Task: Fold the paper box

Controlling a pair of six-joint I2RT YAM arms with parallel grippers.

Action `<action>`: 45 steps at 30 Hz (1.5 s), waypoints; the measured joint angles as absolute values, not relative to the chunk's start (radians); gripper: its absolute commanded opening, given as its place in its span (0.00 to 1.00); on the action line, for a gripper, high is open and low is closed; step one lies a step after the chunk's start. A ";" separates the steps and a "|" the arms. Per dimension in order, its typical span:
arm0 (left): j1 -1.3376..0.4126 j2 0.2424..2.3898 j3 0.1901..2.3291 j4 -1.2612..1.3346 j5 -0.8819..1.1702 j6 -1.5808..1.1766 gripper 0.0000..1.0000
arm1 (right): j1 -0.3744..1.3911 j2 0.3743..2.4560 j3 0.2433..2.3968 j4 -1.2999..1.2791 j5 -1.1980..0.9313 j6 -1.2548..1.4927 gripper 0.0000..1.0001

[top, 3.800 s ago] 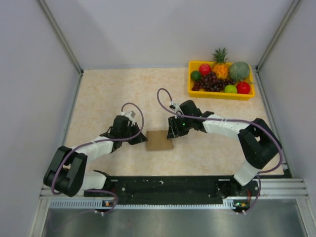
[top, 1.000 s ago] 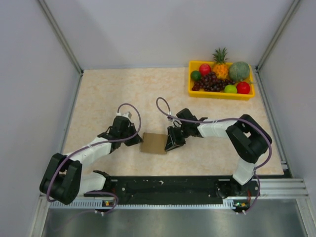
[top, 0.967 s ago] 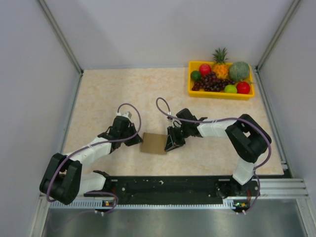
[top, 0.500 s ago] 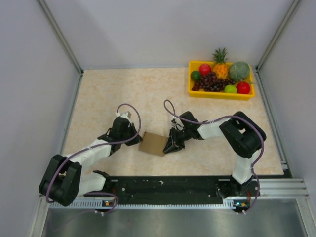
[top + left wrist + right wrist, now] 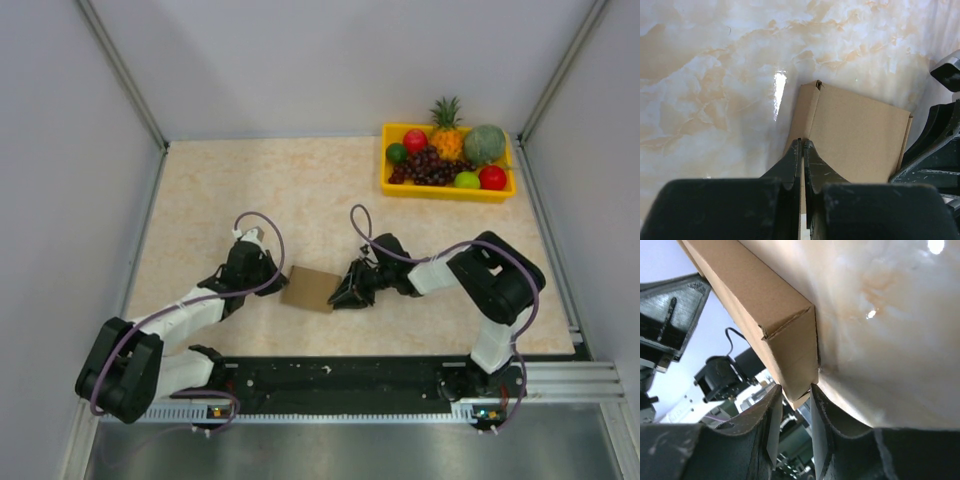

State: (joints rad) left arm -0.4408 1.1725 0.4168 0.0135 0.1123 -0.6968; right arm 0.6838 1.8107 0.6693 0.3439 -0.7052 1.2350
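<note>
Sliding on the table [image 5: 220,190]: the glossy top gives little hold, so a push from one side alone could skate the paper box [image 5: 310,288] toward the near edge instead of folding it.
Arms: the left arm [image 5: 190,305] and right arm [image 5: 440,272] reach in from opposite sides and meet at the box; a careless inward move could knock one tool into the other.
Box position: on the table between the two tools, about midway between the left and right edges, nearer the near edge than the far one, well apart from the fruit tray [image 5: 447,192] in the far right corner.
Box risk: it looks like a shallow closed shape with a seam at one end; a hard squeeze could crease a wall or spring that seam.
Left tool [image 5: 802,142]: fingers pressed together, tips at the box's left side; they could ride up over the cardboard rather than brace it.
Right tool [image 5: 796,390]: pinching a corner at the box's right end; so small a bite could slip off.
Count: one table, two arms, one fruit tray, one paper box, two tools.
</note>
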 measured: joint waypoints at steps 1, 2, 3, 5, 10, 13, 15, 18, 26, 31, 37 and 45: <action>-0.442 1.171 0.416 0.015 0.108 -0.699 0.00 | 0.684 1.805 0.665 0.347 -0.696 1.256 0.29; -0.444 1.169 0.415 0.016 0.103 -0.701 0.00 | 0.685 1.800 0.659 0.355 -0.690 1.277 0.31; -0.447 1.165 0.414 0.015 0.094 -0.705 0.00 | 0.685 1.795 0.649 0.372 -0.685 1.301 0.31; -0.454 1.157 0.412 0.015 0.081 -0.708 0.00 | 0.688 1.787 0.626 0.419 -0.674 1.349 0.32; -0.468 1.145 0.408 0.016 0.054 -0.714 0.00 | 0.705 1.767 0.579 0.499 -0.632 1.446 0.38; -0.473 1.143 0.407 0.016 0.044 -0.717 0.00 | 0.707 1.767 0.560 0.552 -0.627 1.487 0.41; -0.478 1.142 0.406 0.022 0.036 -0.721 0.00 | 0.708 1.767 0.556 0.565 -0.628 1.497 0.42; -0.486 1.144 0.395 0.047 0.022 -0.731 0.00 | 0.710 1.773 0.549 0.598 -0.628 1.514 0.42; -0.495 1.161 0.377 0.115 -0.039 -0.731 0.00 | 0.712 1.859 0.535 0.803 -0.665 1.522 0.38; -0.499 1.161 0.373 0.129 -0.051 -0.733 0.00 | 0.727 1.878 0.501 0.936 -0.682 1.617 0.42; -0.527 1.125 0.372 0.098 -0.027 -0.732 0.33 | 0.727 1.840 0.437 0.941 -0.663 1.585 0.44; -0.556 0.996 0.373 -0.011 0.098 -0.689 0.72 | 0.672 1.697 0.414 0.692 -0.537 1.319 0.61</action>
State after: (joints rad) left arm -0.5556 0.9958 0.3729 -0.0109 0.0978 -0.6891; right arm 0.6716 1.6970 0.4137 0.6918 -0.5373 1.3186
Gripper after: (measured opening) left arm 0.592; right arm 0.545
